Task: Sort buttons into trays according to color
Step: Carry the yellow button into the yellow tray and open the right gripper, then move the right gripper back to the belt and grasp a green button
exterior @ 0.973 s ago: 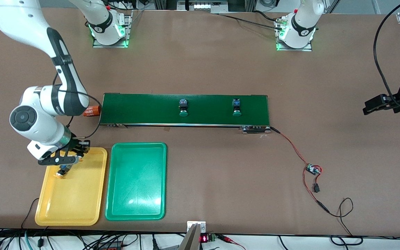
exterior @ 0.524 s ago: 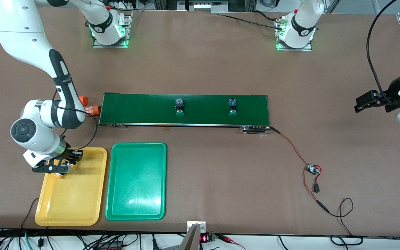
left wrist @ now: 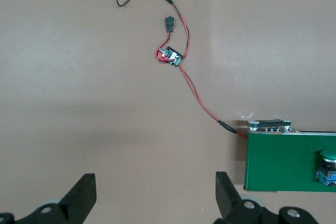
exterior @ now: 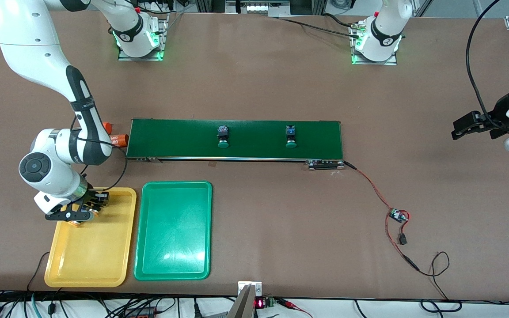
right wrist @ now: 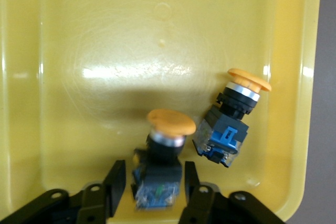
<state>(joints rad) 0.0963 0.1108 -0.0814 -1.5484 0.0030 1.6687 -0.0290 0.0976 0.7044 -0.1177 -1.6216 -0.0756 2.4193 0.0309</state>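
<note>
Right now the right gripper [right wrist: 149, 187] sits low in the yellow tray [exterior: 104, 260], its fingers parted either side of an orange button [right wrist: 160, 156] that looks just let go. Lifting askew could snag it or knock the second orange button [right wrist: 231, 116] just beside it. Meanwhile the left gripper [exterior: 469, 126] waits wide open and empty, while two green buttons [exterior: 222, 136] ride the conveyor belt [exterior: 170, 139] unsorted.

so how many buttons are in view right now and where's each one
4. Two orange-capped buttons in the yellow tray: one between the right gripper's fingers, one beside it. Two green-capped on the conveyor belt: one toward the right arm's end, one toward the left arm's end.
</note>
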